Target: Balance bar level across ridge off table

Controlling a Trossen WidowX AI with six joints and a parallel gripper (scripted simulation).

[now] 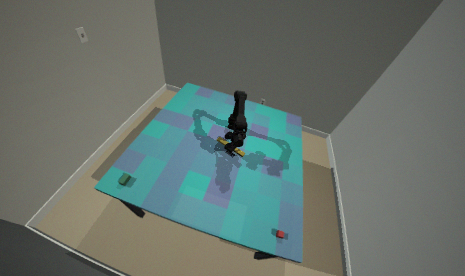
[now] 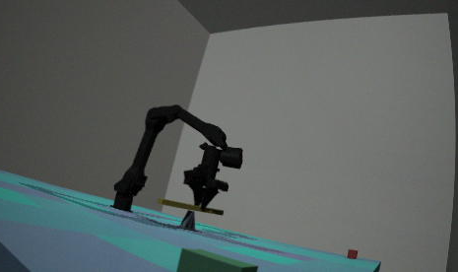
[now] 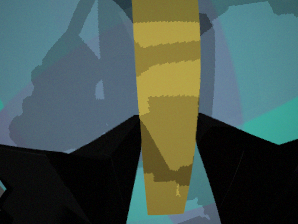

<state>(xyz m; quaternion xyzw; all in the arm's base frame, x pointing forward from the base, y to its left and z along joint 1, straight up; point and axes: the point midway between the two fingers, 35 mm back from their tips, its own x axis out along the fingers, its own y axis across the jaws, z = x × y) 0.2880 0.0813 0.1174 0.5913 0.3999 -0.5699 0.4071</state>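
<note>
The yellow bar (image 1: pixel 239 152) (image 2: pixel 171 203) (image 3: pixel 167 75) is long and flat and is held off the table. My gripper (image 1: pixel 230 149) (image 2: pixel 202 207) (image 3: pixel 168 120) is shut on the bar, one finger on each long side. In the exterior view the fingers stand right of the bar's middle. The grey wedge-shaped ridge (image 2: pixel 187 222) stands on the table below the bar, just left of the fingers. The bar lies across above its top edge, very close; whether they touch is too small to tell. The bar looks about level. The arm and bar hide the ridge in the top view.
A green block (image 1: pixel 124 179) (image 2: pixel 216 261) lies near the table's front left corner, and a small red cube (image 1: pixel 280 234) (image 2: pixel 352 254) near the front right corner, both far from the bar. The patchwork table (image 1: pixel 187 205) carries the arm's shadows around the bar.
</note>
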